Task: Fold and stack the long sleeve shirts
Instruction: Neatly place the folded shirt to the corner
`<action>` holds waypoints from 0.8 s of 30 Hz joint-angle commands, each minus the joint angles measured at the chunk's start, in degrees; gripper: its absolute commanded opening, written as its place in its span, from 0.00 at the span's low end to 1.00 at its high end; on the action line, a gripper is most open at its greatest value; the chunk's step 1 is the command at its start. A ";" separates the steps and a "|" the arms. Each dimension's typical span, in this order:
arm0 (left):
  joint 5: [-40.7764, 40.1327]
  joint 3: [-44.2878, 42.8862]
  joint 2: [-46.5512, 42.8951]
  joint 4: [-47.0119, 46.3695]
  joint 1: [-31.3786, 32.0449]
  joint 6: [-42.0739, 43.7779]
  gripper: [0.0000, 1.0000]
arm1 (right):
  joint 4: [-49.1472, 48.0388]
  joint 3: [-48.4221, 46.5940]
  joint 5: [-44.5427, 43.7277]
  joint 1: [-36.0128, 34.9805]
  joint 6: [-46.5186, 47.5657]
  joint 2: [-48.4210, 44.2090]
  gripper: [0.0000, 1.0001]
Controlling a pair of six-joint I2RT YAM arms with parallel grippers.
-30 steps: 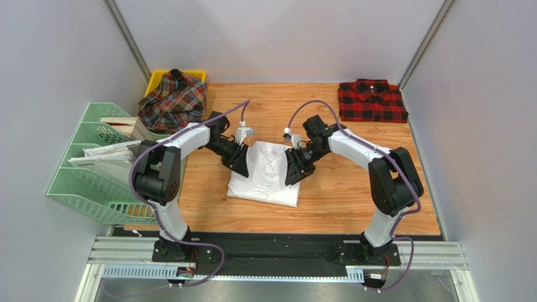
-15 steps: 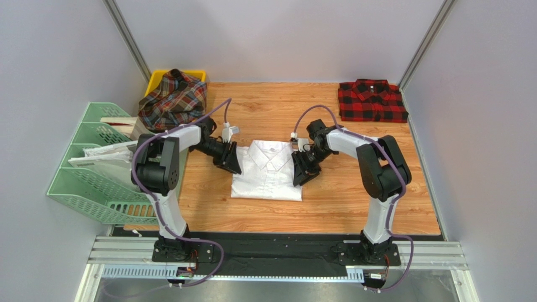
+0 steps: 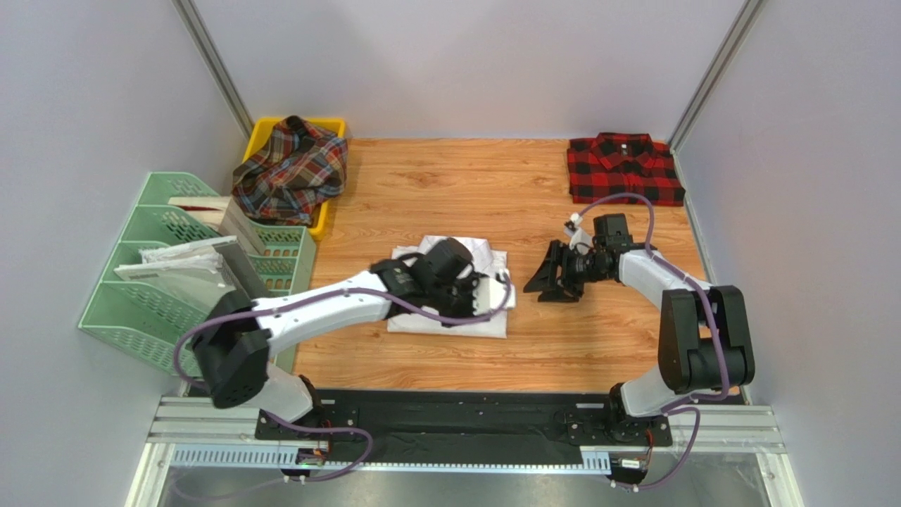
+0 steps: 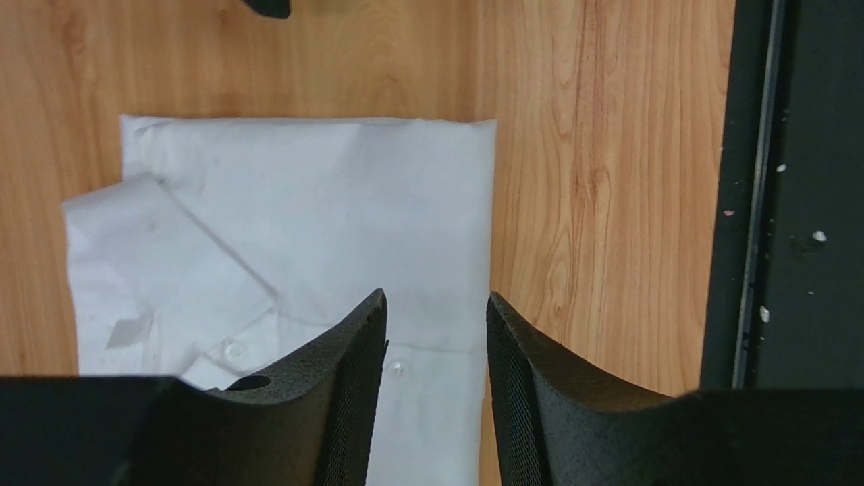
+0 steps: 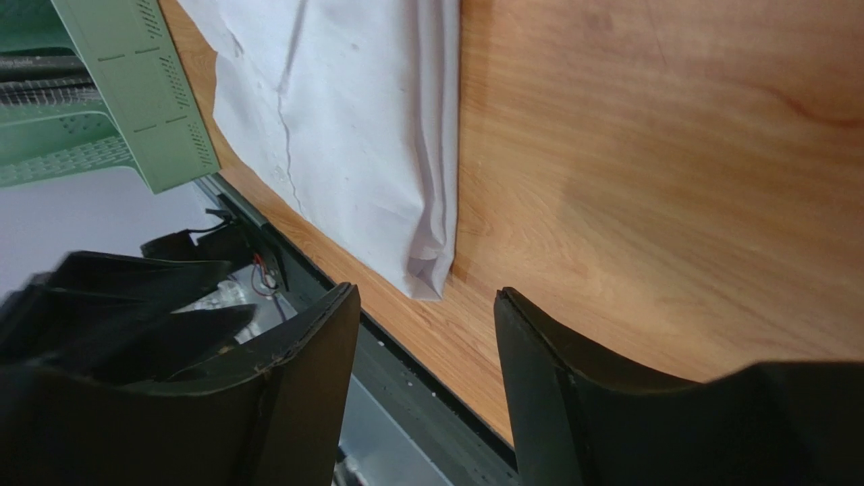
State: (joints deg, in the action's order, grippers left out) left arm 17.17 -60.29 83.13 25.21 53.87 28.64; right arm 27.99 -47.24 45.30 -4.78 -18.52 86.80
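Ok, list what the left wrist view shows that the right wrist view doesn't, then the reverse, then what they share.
Only the left wrist view: the collar and small buttons of the folded plain white cloth shirt, seen from above past the open left gripper.
Only the right wrist view: the pale green plastic file tray, beyond the open right gripper.
Both: the white shirt lying on the wooden tabletop, with nothing held.

Robot lab cell: plain grey partition walls, aluminium rail, wooden tabletop.
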 commanded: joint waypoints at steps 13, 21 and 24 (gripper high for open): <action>-13.92 -5.45 24.62 -13.61 10.47 7.21 0.25 | -10.66 8.30 -0.56 0.38 -13.99 1.61 0.66; -4.26 -6.06 17.60 -13.26 4.76 3.70 0.00 | -17.60 8.66 1.99 -1.55 -16.45 5.83 0.74; -2.06 -5.98 15.75 -12.56 4.05 4.40 0.00 | -22.51 9.19 3.04 -2.60 -19.26 7.06 0.76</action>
State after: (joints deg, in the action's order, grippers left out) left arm 10.07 -65.30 104.73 12.97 59.37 33.71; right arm 14.33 -38.50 46.68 -5.91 -34.04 92.40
